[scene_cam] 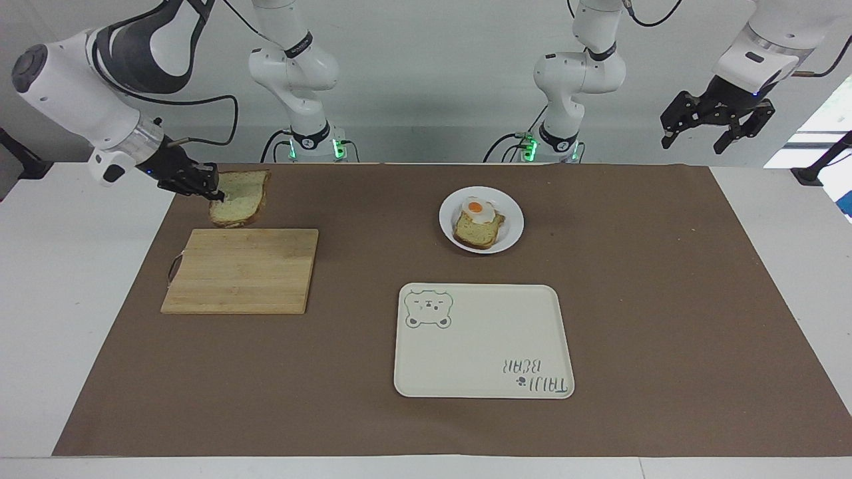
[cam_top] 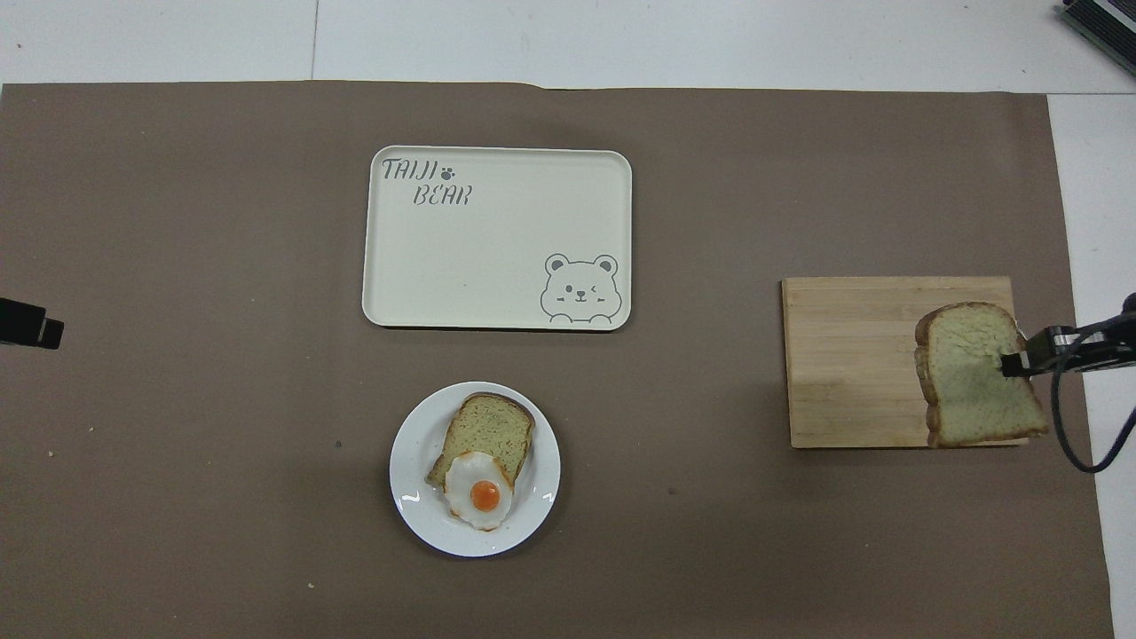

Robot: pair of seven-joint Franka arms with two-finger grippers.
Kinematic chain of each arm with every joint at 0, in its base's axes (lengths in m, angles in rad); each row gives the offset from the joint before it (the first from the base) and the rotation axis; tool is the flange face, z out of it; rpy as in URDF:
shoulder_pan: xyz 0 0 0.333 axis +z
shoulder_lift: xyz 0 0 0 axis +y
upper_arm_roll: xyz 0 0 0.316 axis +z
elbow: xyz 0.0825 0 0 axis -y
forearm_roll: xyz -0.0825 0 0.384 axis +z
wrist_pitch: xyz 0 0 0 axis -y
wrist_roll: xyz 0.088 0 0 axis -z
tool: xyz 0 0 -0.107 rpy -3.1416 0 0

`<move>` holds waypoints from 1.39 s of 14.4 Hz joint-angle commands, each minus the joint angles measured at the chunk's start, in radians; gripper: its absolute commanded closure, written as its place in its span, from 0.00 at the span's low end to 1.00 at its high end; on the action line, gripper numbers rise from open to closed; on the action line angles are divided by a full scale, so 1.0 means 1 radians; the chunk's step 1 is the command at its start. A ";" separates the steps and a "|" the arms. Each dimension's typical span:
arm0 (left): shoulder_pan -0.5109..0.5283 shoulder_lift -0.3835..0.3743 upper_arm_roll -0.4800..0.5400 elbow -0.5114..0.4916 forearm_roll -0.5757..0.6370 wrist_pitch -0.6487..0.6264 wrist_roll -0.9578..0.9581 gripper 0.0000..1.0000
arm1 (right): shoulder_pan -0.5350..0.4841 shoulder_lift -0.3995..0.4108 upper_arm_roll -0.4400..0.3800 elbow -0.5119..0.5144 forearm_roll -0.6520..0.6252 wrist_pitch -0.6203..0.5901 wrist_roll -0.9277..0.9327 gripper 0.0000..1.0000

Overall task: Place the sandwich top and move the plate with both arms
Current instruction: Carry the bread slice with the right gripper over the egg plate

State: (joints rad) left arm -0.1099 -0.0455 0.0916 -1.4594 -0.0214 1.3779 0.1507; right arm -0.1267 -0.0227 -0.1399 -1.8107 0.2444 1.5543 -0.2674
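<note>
My right gripper [scene_cam: 212, 189] is shut on one side edge of the sandwich top [scene_cam: 238, 198], a plain pale slice with a brown crust. It holds the slice in the air, tilted, over the cutting board's edge at the right arm's end; both show in the overhead view, the gripper [cam_top: 1012, 364] and the slice [cam_top: 972, 377]. The white plate [scene_cam: 512, 229] sits mid-table, bearing a bread slice with a fried egg [scene_cam: 478, 216]; the plate [cam_top: 413, 506] also shows from above. My left gripper [scene_cam: 705, 133] waits open, high over the left arm's end of the table.
A wooden cutting board [scene_cam: 243, 269] lies bare on the brown mat at the right arm's end. A cream bear-print tray [scene_cam: 482, 342] lies farther from the robots than the plate. White table shows around the mat.
</note>
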 commanded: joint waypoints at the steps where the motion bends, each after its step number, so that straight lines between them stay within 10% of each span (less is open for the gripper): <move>1: 0.002 -0.025 0.000 -0.025 -0.005 -0.005 -0.010 0.00 | -0.001 -0.016 0.006 -0.016 -0.020 -0.010 -0.007 1.00; 5: 0.002 -0.025 0.000 -0.025 -0.005 -0.005 -0.010 0.00 | 0.027 -0.017 0.032 -0.022 -0.022 -0.002 0.035 1.00; 20: 0.002 -0.025 0.000 -0.025 -0.005 -0.005 -0.010 0.00 | 0.617 0.010 0.040 -0.065 0.053 0.226 0.730 1.00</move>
State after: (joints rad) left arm -0.1099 -0.0455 0.0917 -1.4595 -0.0214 1.3775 0.1506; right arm 0.4416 -0.0144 -0.0955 -1.8460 0.2693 1.7204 0.4220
